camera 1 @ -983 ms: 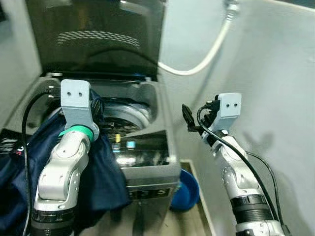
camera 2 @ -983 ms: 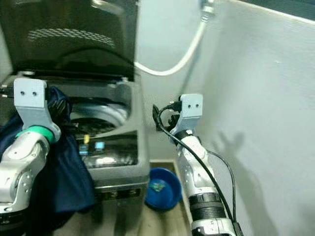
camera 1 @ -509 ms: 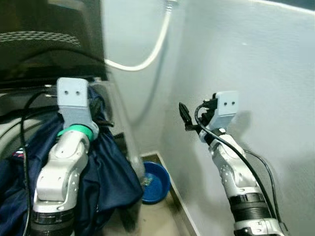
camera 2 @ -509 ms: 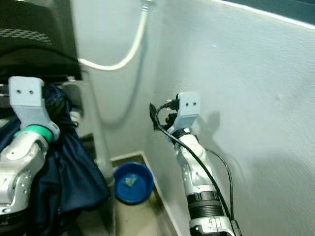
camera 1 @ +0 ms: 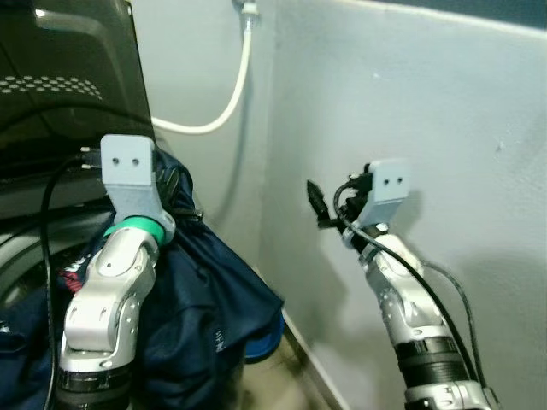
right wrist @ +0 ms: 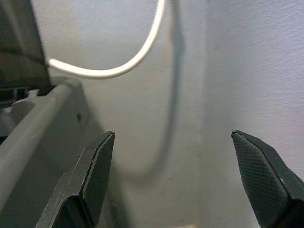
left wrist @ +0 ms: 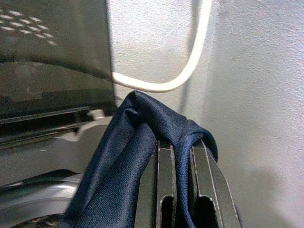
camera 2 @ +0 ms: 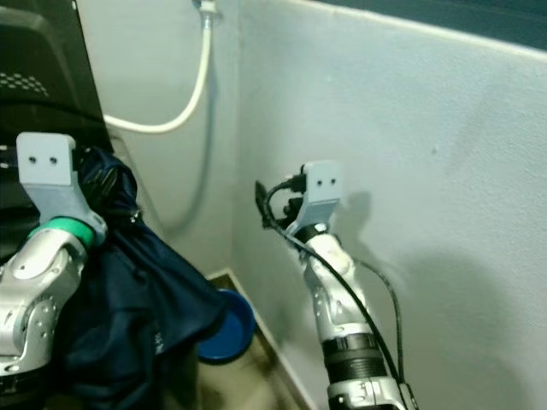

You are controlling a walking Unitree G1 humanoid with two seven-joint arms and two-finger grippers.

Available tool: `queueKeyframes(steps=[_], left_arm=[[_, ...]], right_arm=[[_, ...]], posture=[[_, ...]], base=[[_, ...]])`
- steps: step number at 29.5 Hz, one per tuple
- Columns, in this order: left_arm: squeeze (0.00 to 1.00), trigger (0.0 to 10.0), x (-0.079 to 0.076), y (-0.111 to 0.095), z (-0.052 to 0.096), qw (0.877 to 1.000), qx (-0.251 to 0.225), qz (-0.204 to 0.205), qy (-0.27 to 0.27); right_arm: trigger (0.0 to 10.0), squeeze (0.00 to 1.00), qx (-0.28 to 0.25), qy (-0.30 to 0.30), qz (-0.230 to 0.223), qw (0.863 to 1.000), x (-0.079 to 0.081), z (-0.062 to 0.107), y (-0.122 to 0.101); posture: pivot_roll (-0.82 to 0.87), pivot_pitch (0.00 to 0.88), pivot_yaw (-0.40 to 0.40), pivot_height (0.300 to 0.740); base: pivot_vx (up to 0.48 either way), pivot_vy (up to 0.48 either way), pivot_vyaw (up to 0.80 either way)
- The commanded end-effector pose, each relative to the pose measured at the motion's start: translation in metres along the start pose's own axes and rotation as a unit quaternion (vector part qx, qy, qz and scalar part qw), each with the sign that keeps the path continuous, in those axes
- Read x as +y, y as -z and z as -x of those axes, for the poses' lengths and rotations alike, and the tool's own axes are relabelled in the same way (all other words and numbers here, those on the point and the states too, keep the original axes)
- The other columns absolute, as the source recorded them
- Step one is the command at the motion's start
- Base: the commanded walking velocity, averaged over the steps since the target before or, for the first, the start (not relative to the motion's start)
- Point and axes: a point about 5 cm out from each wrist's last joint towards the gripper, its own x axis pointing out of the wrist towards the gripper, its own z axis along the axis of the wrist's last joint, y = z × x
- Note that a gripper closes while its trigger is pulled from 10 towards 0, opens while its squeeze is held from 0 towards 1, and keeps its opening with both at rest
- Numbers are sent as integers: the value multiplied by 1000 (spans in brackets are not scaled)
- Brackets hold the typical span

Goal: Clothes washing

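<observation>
Left gripper (left wrist: 183, 164) clenched on navy garment (camera 1: 205, 290), held raised beside washer (left wrist: 52, 142); cloth drapes down behind left arm. Right gripper (right wrist: 175, 175) spread wide, holding nothing, raised near wall (camera 1: 410, 102). White hose (camera 1: 231, 94) on wall. Blue basin (camera 2: 229, 329) on floor below garment.

Left arm (camera 1: 107, 299): silver jointed shell, green ring under grey wrist bracket with two screw holes, black cable at frame's left edge. Right arm (camera 1: 410, 316): silver, black ribbed collar lower right, same bracket, black cables. Fingers (right wrist: 97, 171): black, textured pads.
</observation>
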Motion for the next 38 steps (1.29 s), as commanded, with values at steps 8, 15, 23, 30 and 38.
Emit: queueKeyframes(steps=[8,15,23,30,38], left_arm=[[0,10000,3,-3,2,1000,-5,-7,-2],[0,10000,5,-4,2,1000,-6,-6,-9],[0,10000,15,0,3,999,13,-8,-40],[0,10000,14,2,2,999,21,-6,-42],[0,10000,19,-21,-6,991,-61,-100,-60]], right_arm=[[10000,0,-11,4,-5,1000,-3,-2,-5],[10000,0,-16,5,-8,1000,-4,-3,-8],[10000,0,-13,5,-9,1000,-4,-2,-5],[10000,0,-12,5,-9,1000,-4,-2,-5],[10000,0,-33,-5,-10,999,-1,-9,-17]], posture=[[48,67,-16,740],[50,70,-19,740],[49,70,-16,740],[49,70,-17,740],[46,65,-18,740]], base=[[0,480,0],[0,411,0],[0,-420,0],[0,-343,0],[0,0,0]])
